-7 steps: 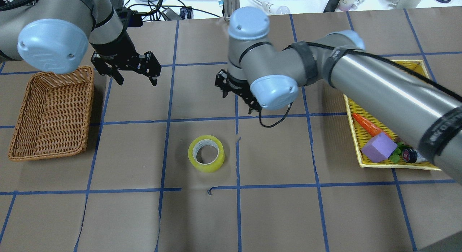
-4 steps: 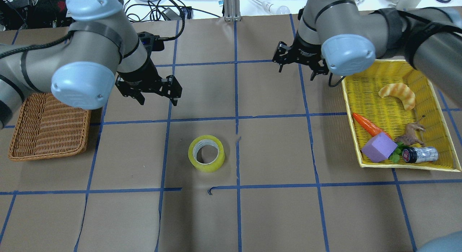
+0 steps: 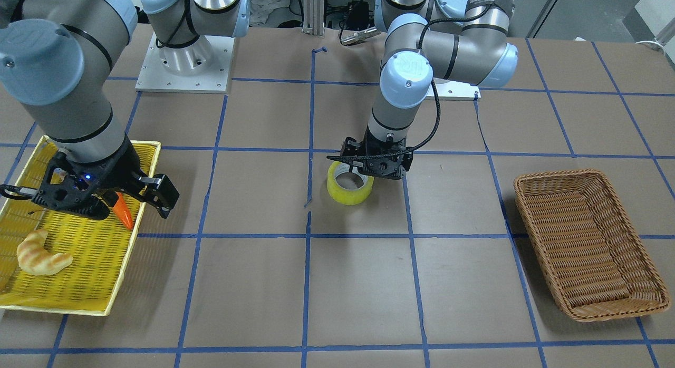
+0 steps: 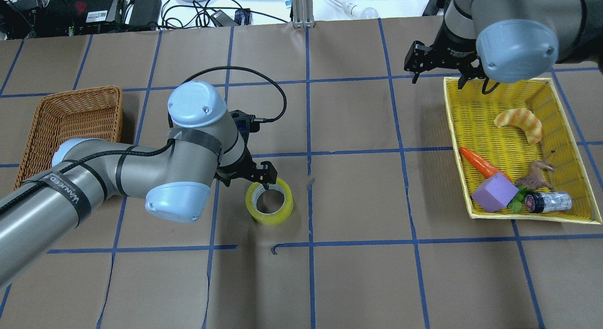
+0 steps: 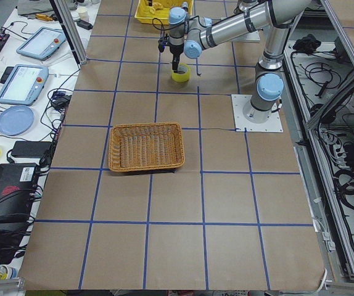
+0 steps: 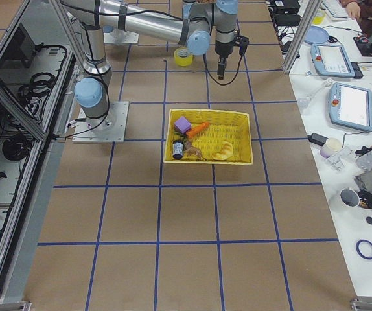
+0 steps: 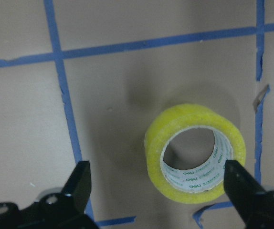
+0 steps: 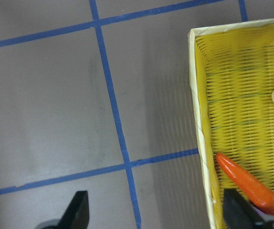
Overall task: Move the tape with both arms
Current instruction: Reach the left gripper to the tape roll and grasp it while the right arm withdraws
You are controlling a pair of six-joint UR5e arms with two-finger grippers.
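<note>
Left wrist-mounted: glossy yellow ring-shaped tape (image 7: 187,119).

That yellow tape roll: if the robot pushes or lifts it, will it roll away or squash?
The tape lies flat on the table, hole up, so a push would probably slide it, not roll it. Its thick wound wall looks stiff, so squashing seems unlikely. The smooth side may be slippery to pinch.

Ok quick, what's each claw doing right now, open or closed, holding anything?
Left claw: open, just over the tape, not gripping it.
Right claw: open, empty, above the yellow basket's edge.
</note>
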